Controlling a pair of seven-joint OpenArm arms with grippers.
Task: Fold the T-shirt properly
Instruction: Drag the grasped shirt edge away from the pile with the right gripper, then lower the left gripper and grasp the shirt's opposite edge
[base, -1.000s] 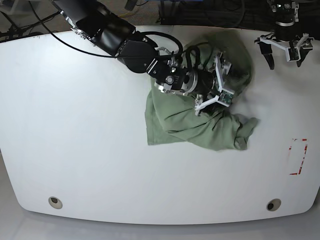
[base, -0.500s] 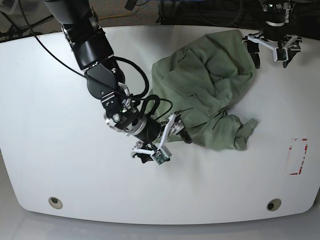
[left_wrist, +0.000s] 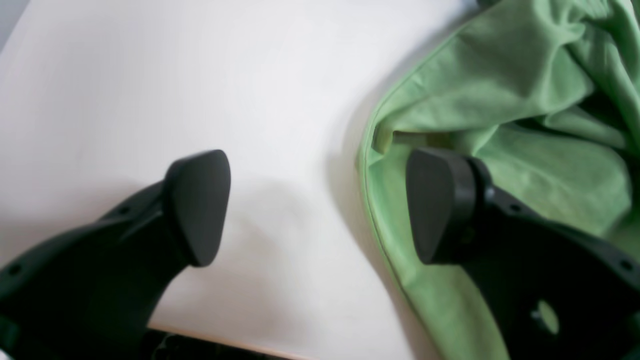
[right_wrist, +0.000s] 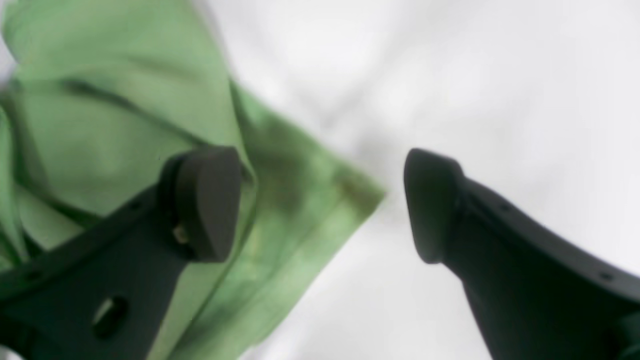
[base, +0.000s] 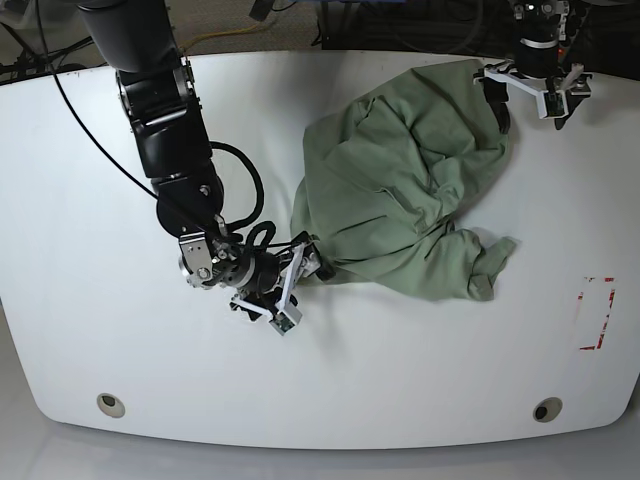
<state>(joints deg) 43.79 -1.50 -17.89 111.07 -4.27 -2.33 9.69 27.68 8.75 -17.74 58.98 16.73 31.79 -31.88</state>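
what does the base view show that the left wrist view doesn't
Only the base view shows the whole crumpled T-shirt, the right pincer open at its lower left corner, the right arm, a red mark on the table, and both arms at opposite ends of the garment.

Only the left wrist view shows the shirt's stitched hem up close, with one finger of the left pincer over the cloth.

Both show the green shirt, the white table and the open left pincer.

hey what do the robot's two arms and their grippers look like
Both arms are black. The right arm has bulky rounded segments and looping black cables. Each gripper, right and left, has a white frame; wrist views show matte black fingers with rounded pads.
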